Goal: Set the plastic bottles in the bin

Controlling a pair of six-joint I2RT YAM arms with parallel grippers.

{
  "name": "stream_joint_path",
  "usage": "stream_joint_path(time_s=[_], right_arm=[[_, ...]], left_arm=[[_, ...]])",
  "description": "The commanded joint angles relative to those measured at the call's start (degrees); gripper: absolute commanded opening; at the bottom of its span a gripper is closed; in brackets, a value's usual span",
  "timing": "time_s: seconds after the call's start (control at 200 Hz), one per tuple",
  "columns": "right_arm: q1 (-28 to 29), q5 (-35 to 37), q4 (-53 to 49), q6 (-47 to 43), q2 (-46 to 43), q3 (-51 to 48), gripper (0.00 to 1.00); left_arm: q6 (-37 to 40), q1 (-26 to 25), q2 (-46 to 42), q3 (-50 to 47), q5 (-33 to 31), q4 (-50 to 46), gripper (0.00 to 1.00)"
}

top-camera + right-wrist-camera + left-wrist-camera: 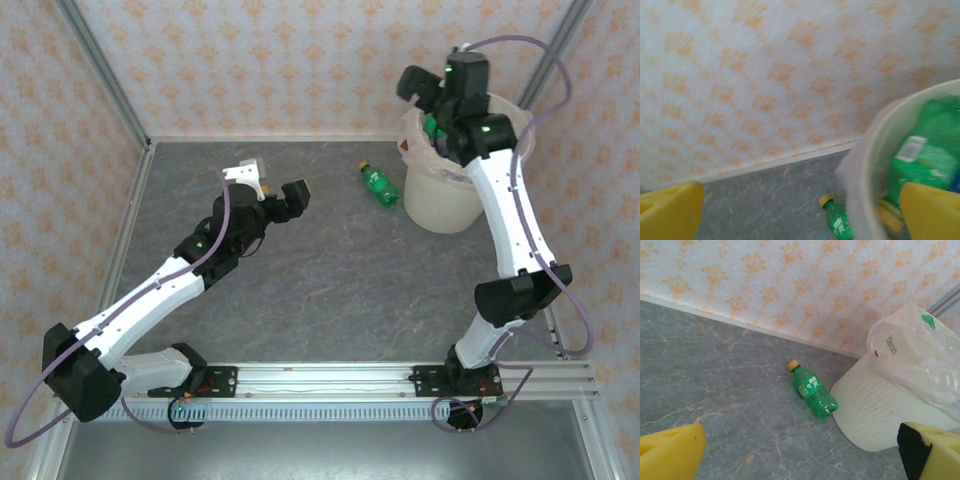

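Both arm bases sat on the rail along the bottom edge of the overhead frame, one at lower left, one at lower right. From there the grey table ran up to a patterned wall, with more of the same wall on the left and right and slanted metal posts at the upper corners.

I counted two arms and two tools. The left tool hung over the table left of centre, its jaws spread wide with nothing between them. In its own camera the yellow fingertips sat in the bottom corners. A broad stretch of open table lay between that tool and the things at upper right.

The right tool was up over the bin, jaws wide apart and gripping nothing.

One bin stood in the upper right of the overhead frame, close to the back wall and the right post, with its clear liner bag bunched over the rim. One green bottle with a yellow cap lay on its side on the table just left of the bin, apart from both tools. Inside the bin green bottles showed, too blurred for me to count.
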Motion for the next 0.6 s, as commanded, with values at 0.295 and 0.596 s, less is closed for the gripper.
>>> stream_joint_path(time_s=[0.295, 0.596], right_arm=[[12.95, 14.54, -2.40, -11.19, 14.17, 1.34, 1.00], [14.83, 20.09, -2.52, -12.14, 24.69, -0.12, 1.00]], left_arm=[[-2.64, 0.46, -7.90, -2.19, 1.33, -2.33, 0.99], [-2.43, 0.54, -13.73, -3.70, -1.29, -5.98, 0.99]])
